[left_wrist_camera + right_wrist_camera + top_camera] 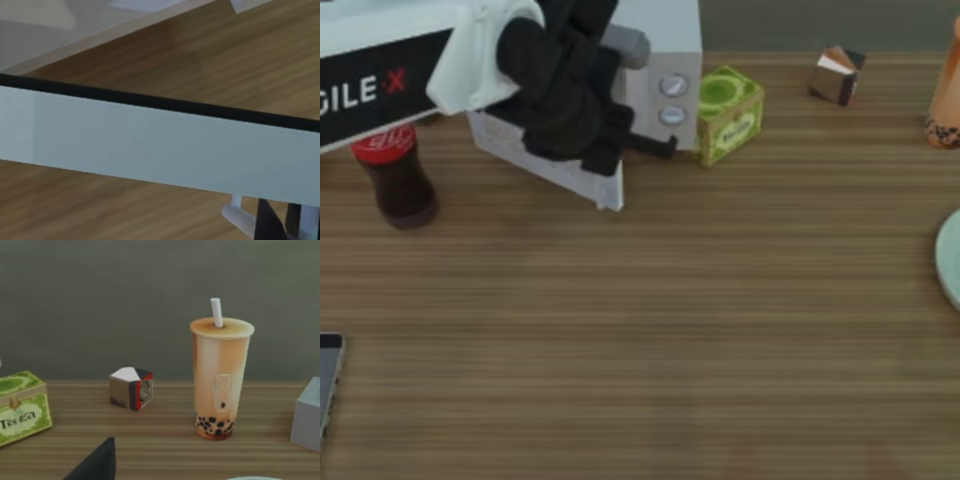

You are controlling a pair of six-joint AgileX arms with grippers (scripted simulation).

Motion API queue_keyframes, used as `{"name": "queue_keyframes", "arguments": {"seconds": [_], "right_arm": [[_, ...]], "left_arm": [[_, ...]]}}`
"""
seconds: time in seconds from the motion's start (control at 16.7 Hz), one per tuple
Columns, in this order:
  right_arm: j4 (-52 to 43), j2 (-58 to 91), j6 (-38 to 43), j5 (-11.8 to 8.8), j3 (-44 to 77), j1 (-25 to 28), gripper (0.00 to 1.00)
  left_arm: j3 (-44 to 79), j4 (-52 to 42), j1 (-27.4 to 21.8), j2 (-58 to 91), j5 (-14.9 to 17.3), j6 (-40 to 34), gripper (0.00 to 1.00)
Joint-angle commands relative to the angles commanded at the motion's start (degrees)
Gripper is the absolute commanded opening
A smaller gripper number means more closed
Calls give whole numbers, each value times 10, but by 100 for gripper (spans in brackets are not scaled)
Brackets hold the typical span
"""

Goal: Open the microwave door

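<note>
The white microwave (665, 40) stands at the table's far edge, left of centre, with two silver knobs (672, 100) on its front. The microwave door (582, 185) is swung partly out, with its free edge toward the table's middle. My left arm reaches over it. My left gripper (620, 150) sits at the door's front face, beside the door handle. In the left wrist view the door (150, 145) fills the middle, and the grey handle (240, 220) lies by a dark fingertip (270, 227). My right gripper (100, 462) is outside the top view.
A cola bottle (395, 180) stands left of the door. A green-yellow box (730, 112) touches the microwave's right side. Further right are a small cube (836, 75), a milk tea cup (945, 100) and a plate rim (952, 255). A phone (328, 375) lies at the left edge.
</note>
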Motion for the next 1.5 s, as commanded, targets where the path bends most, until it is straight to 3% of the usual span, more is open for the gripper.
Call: {"name": "queue_keyframes", "arguments": {"seconds": [0.3, 1.5], "right_arm": [[0, 0, 0, 0, 0, 0, 100], [0, 0, 0, 0, 0, 0, 100]], "left_arm": [[-42, 12, 18, -32, 29, 56, 0], [-43, 13, 18, -33, 30, 58, 0]]}}
